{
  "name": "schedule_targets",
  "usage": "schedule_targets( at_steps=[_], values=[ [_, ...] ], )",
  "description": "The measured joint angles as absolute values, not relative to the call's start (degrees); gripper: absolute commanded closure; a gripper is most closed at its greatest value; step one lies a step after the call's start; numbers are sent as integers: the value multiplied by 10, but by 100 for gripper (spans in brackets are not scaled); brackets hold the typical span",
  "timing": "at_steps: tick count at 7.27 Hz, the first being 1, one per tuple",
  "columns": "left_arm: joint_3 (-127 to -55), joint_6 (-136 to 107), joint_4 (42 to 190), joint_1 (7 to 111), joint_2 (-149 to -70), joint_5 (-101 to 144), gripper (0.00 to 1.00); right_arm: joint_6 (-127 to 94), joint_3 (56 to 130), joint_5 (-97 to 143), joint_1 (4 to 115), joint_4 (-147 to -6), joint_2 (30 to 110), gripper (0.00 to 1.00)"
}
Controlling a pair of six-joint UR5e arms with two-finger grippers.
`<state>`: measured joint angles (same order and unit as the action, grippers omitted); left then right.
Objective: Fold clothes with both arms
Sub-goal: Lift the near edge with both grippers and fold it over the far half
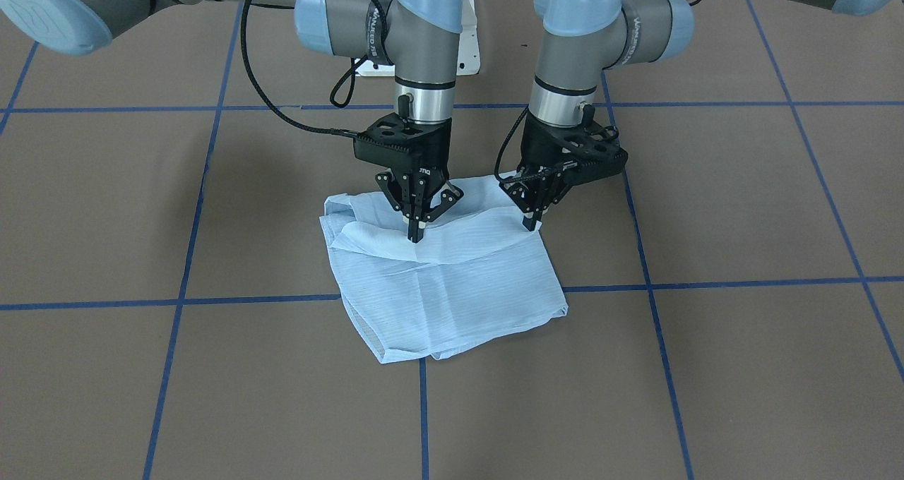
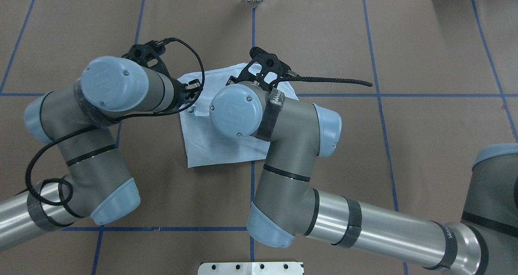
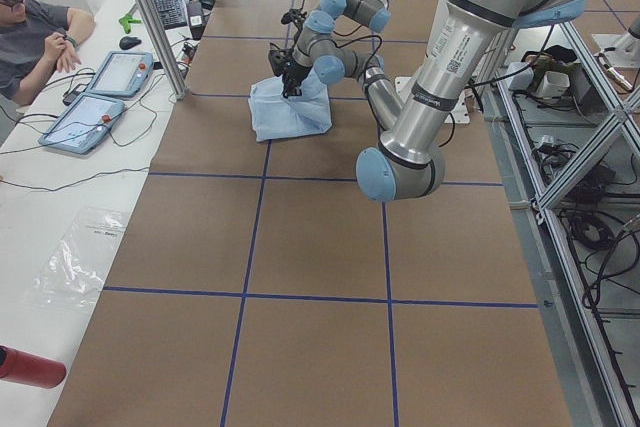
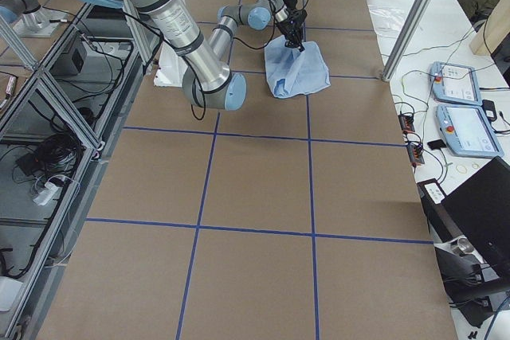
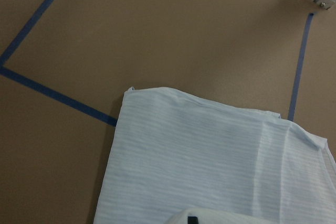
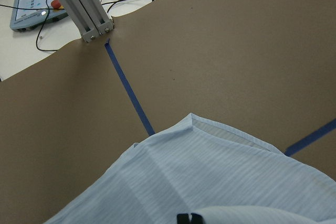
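The pale-blue striped shirt lies folded into a rough square on the brown table, with a top layer doubled back along its robot-side edge. It also shows in the overhead view and both wrist views. My right gripper points down with its fingers closed on the doubled-back fold near the shirt's middle. My left gripper is closed on the same fold at the shirt's corner. In the overhead view the left gripper shows partly, and the right one is partly hidden under its wrist.
Blue tape lines grid the brown table. The white pedestal base stands behind the arms. A metal post stands at the far table edge. An operator sits by two tablets on the side bench.
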<state>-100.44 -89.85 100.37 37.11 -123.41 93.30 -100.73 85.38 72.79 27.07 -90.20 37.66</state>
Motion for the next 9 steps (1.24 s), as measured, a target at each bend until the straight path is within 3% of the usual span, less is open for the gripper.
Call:
schedule_targets(
  at_steps=[3, 6, 7, 8, 9],
  values=[
    [-895, -870, 1070, 390, -1262, 929, 100, -968, 738, 728, 294, -832, 335, 100],
    [-817, -847, 1135, 391, -1267, 923, 100, -946, 666, 721, 298, -780, 317, 100],
    [-804, -840, 1149, 391, -1267, 923, 45, -945, 651, 720, 298, -769, 311, 51],
    [-799, -825, 1155, 394, -1267, 923, 0, -941, 634, 720, 298, -750, 306, 1],
    [-798, -797, 1157, 398, -1266, 924, 0, -927, 619, 722, 301, -736, 299, 0]
  ],
)
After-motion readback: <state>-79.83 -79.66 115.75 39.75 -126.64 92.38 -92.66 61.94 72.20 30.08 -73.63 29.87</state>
